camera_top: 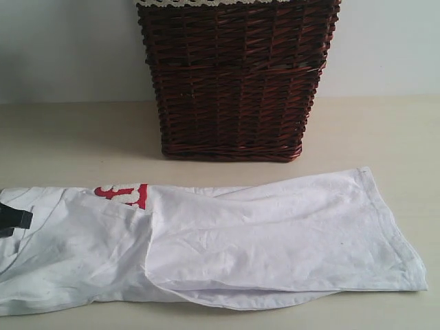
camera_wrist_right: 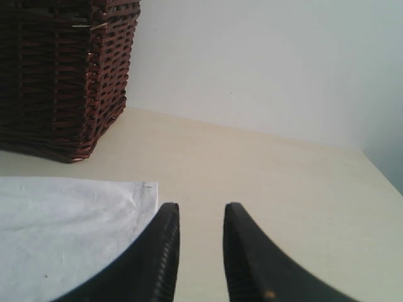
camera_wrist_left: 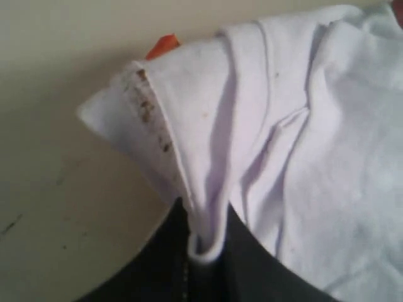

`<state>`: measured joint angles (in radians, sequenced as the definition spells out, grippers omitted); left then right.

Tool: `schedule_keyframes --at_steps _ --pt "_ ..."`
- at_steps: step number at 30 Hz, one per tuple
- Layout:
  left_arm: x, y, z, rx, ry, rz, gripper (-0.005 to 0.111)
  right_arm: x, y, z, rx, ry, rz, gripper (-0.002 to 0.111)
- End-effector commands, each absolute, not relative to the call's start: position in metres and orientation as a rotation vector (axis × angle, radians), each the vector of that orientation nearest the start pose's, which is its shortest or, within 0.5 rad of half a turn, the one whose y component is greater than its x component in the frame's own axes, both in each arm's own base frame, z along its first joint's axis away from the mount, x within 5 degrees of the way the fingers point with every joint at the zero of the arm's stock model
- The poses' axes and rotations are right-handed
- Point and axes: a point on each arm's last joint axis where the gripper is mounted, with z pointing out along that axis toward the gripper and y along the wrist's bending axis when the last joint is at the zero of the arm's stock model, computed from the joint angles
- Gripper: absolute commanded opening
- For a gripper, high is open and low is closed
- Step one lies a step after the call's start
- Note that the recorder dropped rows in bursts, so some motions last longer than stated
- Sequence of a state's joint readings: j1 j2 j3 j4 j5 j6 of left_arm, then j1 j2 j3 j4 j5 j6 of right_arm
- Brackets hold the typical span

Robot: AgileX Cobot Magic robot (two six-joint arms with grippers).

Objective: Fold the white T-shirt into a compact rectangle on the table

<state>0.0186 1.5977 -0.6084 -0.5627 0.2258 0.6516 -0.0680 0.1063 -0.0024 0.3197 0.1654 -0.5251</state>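
The shirt lay half-folded across the desk, soft and floppy. My left hand pinched a fold near the orange tag. The right hand hung spread and empty. I'd grab the hem corners.

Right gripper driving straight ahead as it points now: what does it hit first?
Likely the wall, past bare table; the right gripper passes beside the wicker basket and white T-shirt, though depth is unclear.
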Motion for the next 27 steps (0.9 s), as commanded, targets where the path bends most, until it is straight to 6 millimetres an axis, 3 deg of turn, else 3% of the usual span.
schedule_keyframes --at_steps 1,4,9,12,22,27 --pt "0.259 -0.008 0.141 0.098 2.665 -0.162 0.0 0.064 0.0 0.193 -0.156 1.734 -0.166 0.025" --pt "0.259 -0.008 0.139 0.082 2.67 -0.17 0.009 0.064 0.0 0.193 -0.156 1.734 -0.166 0.025" --pt "0.259 -0.008 0.129 0.078 2.713 -0.177 0.042 0.064 0.0 0.193 -0.156 1.734 -0.166 0.025" --pt "0.259 -0.008 0.126 0.125 2.721 -0.168 0.052 0.064 0.0 0.193 -0.156 1.734 -0.166 0.025" --pt "0.258 -0.011 0.124 0.208 2.734 -0.17 0.052 0.064 0.0 0.193 -0.156 1.734 -0.166 0.025" --pt "0.256 -0.024 0.105 0.325 2.796 -0.189 0.052 0.064 0.0 0.193 -0.156 1.734 -0.166 0.025"
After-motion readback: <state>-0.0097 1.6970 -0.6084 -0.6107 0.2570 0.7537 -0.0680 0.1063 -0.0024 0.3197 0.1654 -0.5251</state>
